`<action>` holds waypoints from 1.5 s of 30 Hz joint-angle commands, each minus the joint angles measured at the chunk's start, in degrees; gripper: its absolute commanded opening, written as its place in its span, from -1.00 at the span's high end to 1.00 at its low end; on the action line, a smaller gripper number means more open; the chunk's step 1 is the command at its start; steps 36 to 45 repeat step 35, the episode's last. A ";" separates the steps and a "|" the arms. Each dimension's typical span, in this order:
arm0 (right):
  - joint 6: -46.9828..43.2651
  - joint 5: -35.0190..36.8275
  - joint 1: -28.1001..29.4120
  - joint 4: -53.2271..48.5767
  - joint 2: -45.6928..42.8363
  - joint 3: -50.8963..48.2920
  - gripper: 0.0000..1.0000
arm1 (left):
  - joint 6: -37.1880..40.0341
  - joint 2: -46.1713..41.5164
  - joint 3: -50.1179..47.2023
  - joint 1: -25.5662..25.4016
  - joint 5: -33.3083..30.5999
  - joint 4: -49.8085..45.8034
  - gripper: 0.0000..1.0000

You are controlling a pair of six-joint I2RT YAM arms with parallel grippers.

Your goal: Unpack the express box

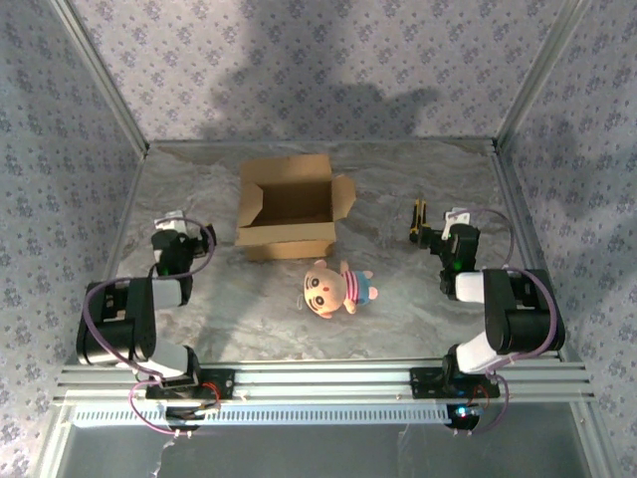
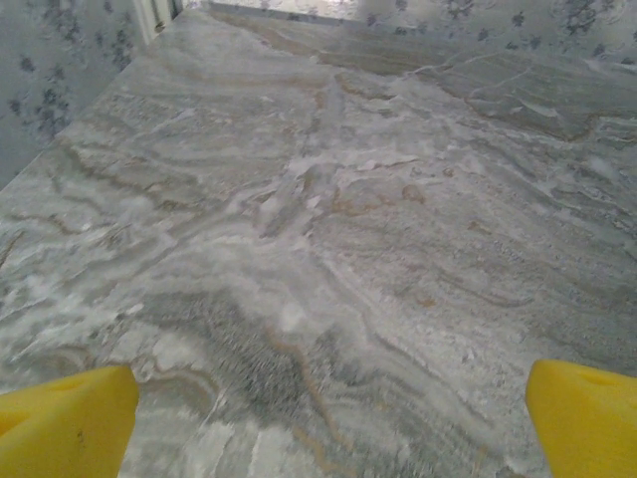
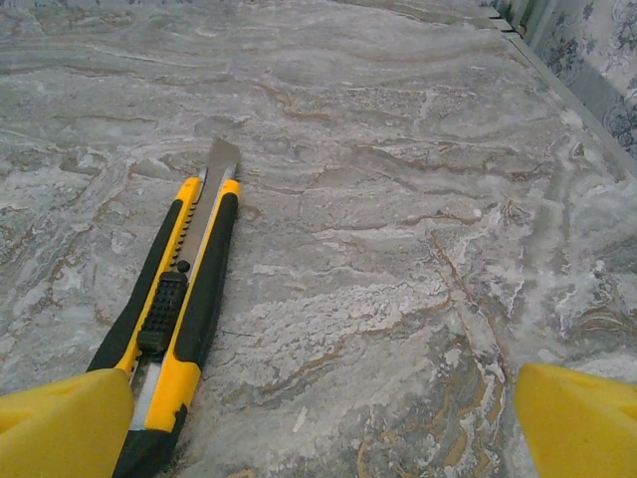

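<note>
From above, the express box (image 1: 287, 209) sat toward the far middle of the marbled table (image 1: 398, 299). It was a small brown cardboard carton, its flaps splayed outward and its plain inside showing. A pink-and-cream plush doll (image 1: 336, 287) lay just in front of it.

In the left wrist view, the left gripper (image 2: 328, 408) hung spread wide above the tabletop, grasping nothing.

In the right wrist view, the right gripper (image 3: 323, 408) was likewise released. A yellow-and-black utility knife (image 3: 184, 299) lay flat beside one yellow finger, blade out.

We record on the grey marbled tabletop (image 1: 418, 309): one small brown cardboard express box (image 1: 289, 207), far centre. Pink-and-cream plush doll (image 1: 336, 287) lies just before the box, slightly rightward. Yellow-and-black utility knife (image 1: 418, 221) lies right of the box, well apart.
</note>
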 commanded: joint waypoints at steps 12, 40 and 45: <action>-0.94 -0.94 -0.56 2.02 0.59 -0.15 -1.00 | 3.14 3.24 2.07 -1.88 0.88 1.93 -0.99; -1.70 -2.90 -0.60 1.46 0.61 0.14 -1.00 | 4.48 3.26 2.72 -4.16 -3.53 0.61 -0.99; -1.70 -2.90 -0.60 1.46 0.61 0.14 -1.00 | 4.48 3.26 2.72 -4.16 -3.53 0.61 -0.99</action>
